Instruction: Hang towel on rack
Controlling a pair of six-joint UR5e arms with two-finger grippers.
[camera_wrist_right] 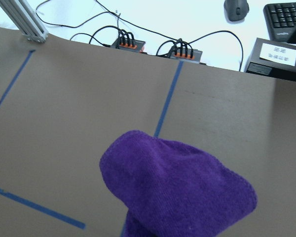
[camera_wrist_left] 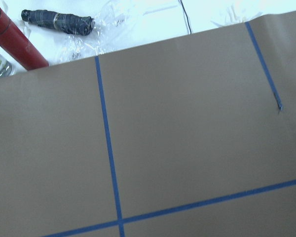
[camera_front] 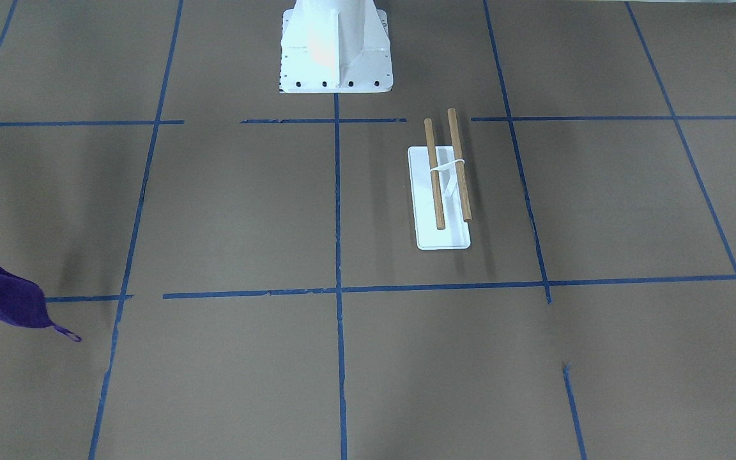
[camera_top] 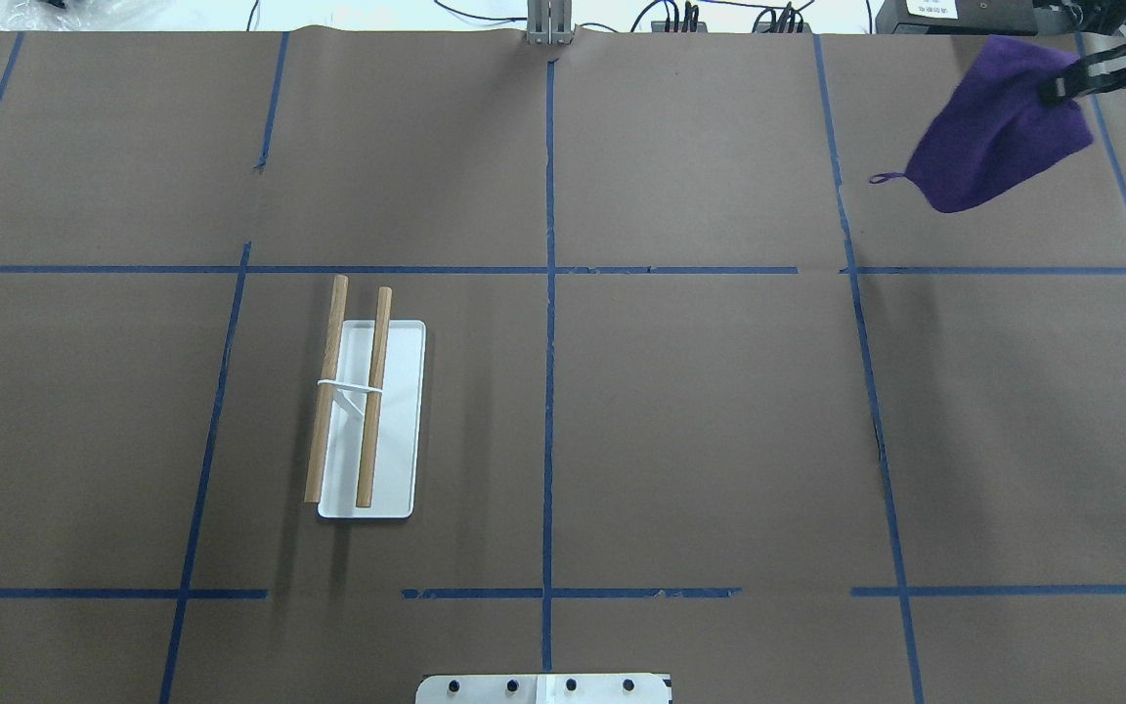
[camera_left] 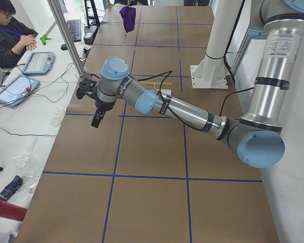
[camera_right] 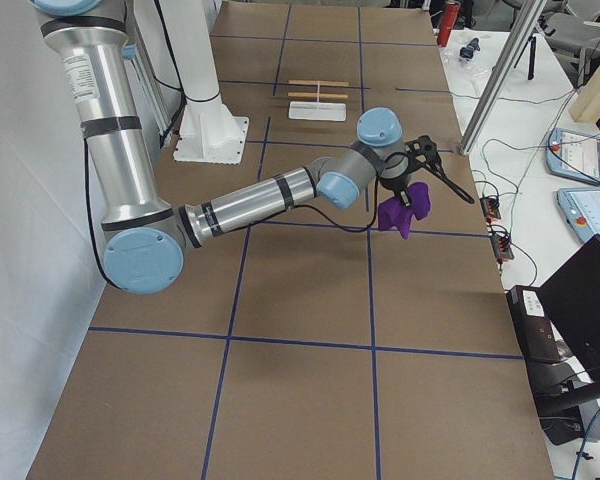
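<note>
Two arms work your brown-papered table (camera_top: 680,411), and only one is loaded. The right arm (camera_right: 250,205) reaches out to the far corner on its own side. The left arm (camera_left: 182,109) stretches toward the table's left end.

The rack (camera_top: 368,411) stands on the robot's left half of the table, nearer the base than the cloth is. Its two dowels (camera_top: 325,391) run lengthwise away from the robot, and nothing hangs on them.

The towel (camera_top: 998,137) hangs clear of the table. The right gripper (camera_top: 1061,88) is clamped on its upper edge, and the loop (camera_top: 884,179) trails from the low corner toward the rack side.

The left gripper (camera_left: 97,119) shows in the side view only, so you cannot tell whether its jaws are apart or together.

Assessment: the rack lies well apart from the loaded claw, across the centre line and back toward the robot. A sideways carry would bring the cloth crosswise over the dowels' long axis, which suits draping. The left arm is on the rack's side but carries nothing.
</note>
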